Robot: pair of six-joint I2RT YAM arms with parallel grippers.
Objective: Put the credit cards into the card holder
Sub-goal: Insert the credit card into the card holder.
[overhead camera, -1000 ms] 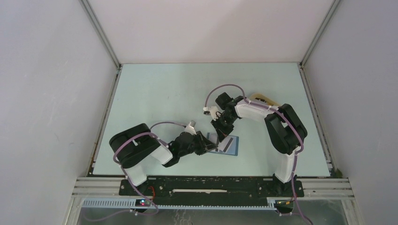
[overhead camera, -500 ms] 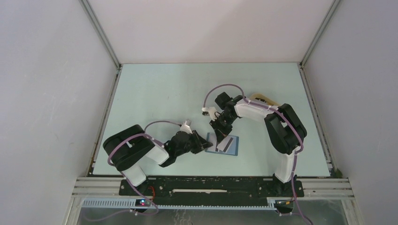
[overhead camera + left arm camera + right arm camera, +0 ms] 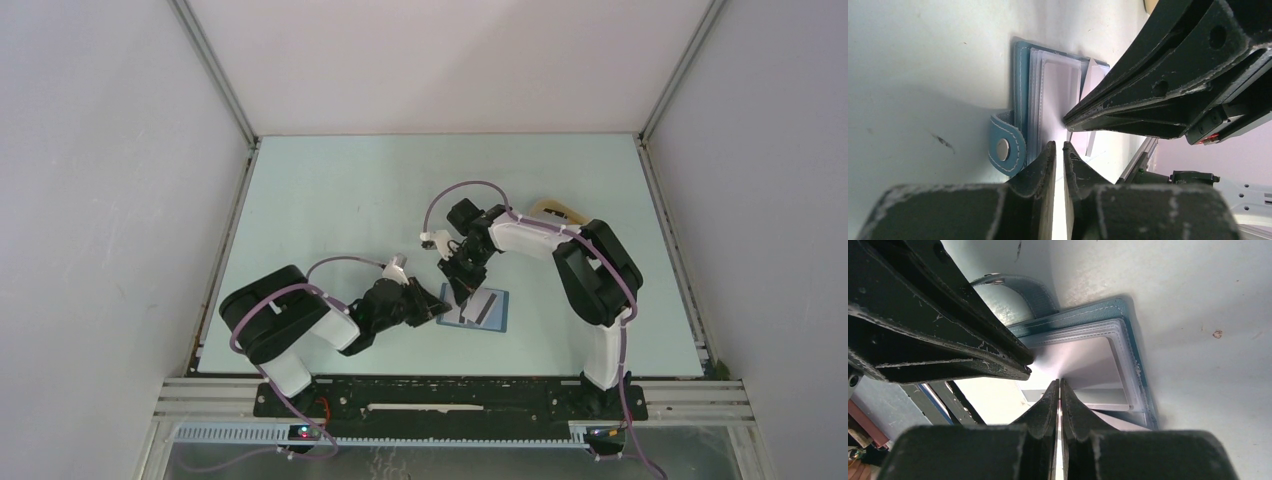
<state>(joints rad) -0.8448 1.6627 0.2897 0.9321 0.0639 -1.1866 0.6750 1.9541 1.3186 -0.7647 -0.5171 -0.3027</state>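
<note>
Pale mint-green table, white walls all round, and the action is packed into the near middle, where both arms meet over the small blue folding card holder [image 3: 1021, 70]. It lies open and flat, grey-white clear sleeves up, its rounded snap tab [image 3: 1004, 149] flopped out to one side. The right hand [image 3: 1059, 381] is pinched almost completely together, with a thin pale line between its fingers. The white credit card [image 3: 468, 304] lies flat on the holder, its front edge right at the sleeves. The left hand [image 3: 1058, 145] is narrow too, with just a slim gap. Its tips are at the holder's edge beside the tab, but I cannot tell whether it actually has a sleeve or anything else. That card, with its dark stripe [image 3: 488, 306], sits on the holder's other half, and the beige oval tray [image 3: 556, 208] peeks out behind the right arm, well apart. So the step looks like feeding the card into a pocket. To do it well, keep the card low and nearly flat, square its front edge to the pocket mouth, and slide along the slot rather than pressing down. The left hand should pin the holder, since that smooth table will let it skate. The two hands' tips are nearly touching, so move slowly and let go only once the card is well seated.
</note>
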